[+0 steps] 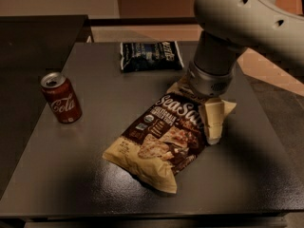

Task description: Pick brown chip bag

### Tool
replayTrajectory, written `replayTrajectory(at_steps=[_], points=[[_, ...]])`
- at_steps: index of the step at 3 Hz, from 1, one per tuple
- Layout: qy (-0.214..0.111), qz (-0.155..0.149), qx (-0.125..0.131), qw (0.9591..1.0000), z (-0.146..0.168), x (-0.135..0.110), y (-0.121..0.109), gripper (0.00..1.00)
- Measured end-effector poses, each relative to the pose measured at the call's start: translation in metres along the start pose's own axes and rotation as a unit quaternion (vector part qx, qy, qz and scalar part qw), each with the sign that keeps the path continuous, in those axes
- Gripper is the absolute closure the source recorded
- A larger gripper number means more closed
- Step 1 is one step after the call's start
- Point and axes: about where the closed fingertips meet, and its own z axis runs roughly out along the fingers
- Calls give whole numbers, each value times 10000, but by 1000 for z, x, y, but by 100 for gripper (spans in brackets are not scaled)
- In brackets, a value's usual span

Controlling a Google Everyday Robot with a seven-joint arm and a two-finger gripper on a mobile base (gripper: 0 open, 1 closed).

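Note:
The brown chip bag (164,139) lies flat on the dark table (95,103), tan and dark brown with white "Sea Salt" lettering. Its top end points to the far right and its bottom end to the near left. My gripper (212,127) hangs from the big grey arm (216,65) and is down at the bag's upper right end, at the edge near the lettering. The arm's wrist hides the middle of the bag's top edge.
A red cola can (60,98) stands upright at the table's left. A smaller dark blue-black bag (150,56) lies flat at the table's far edge, just behind the arm. The table's near edge runs along the bottom, and floor shows to the right.

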Motion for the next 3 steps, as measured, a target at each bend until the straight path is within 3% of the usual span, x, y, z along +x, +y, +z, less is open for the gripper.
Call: replayTrajectory(at_steps=[1, 3], points=[[2, -93, -51, 9999, 6, -6, -2, 17], [29, -227, 50, 9997, -5, -17, -3, 64]])
